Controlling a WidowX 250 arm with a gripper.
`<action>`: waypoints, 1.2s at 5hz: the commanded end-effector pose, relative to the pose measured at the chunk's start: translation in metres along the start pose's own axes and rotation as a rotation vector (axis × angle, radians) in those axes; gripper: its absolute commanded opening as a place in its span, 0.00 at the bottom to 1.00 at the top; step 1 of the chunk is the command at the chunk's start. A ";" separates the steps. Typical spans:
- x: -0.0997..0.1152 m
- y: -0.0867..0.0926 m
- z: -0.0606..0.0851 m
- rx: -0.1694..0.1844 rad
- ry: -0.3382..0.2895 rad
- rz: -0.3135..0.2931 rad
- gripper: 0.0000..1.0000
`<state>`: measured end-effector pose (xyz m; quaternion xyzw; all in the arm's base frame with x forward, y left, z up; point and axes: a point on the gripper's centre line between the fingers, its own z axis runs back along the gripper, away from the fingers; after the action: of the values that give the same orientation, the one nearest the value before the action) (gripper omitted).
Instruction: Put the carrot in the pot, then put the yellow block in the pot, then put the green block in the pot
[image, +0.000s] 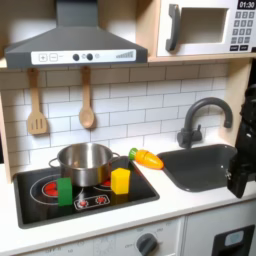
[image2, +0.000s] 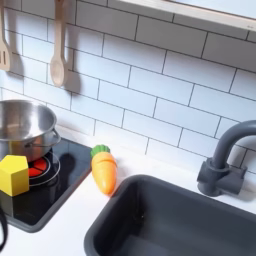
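The orange carrot (image: 148, 157) (image2: 103, 168) lies on the white counter between the stove and the sink, green end toward the wall. The steel pot (image: 85, 160) (image2: 22, 125) stands on the black stove top. In front of it the yellow block (image: 120, 181) (image2: 13, 175) stands upright, and the green block (image: 65, 190) stands further toward the first exterior view's left. My black gripper (image: 241, 183) hangs at the first exterior view's right edge in front of the sink, far from all of them. Its fingers are too dark and cut off to read.
A dark sink (image: 200, 165) (image2: 170, 220) with a dark faucet (image: 205, 115) (image2: 225, 160) is right of the carrot. Wooden utensils (image: 37, 105) (image2: 58, 50) hang on the tiled wall. A range hood (image: 75, 45) and microwave (image: 205, 28) sit above.
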<state>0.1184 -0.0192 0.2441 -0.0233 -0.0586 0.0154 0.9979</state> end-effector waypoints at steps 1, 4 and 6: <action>0.000 0.000 0.000 0.000 0.002 0.000 1.00; 0.061 -0.005 -0.019 0.000 0.003 -0.024 1.00; 0.119 -0.023 -0.034 -0.004 -0.007 0.000 1.00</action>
<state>0.2421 -0.0389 0.2236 -0.0249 -0.0597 0.0153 0.9978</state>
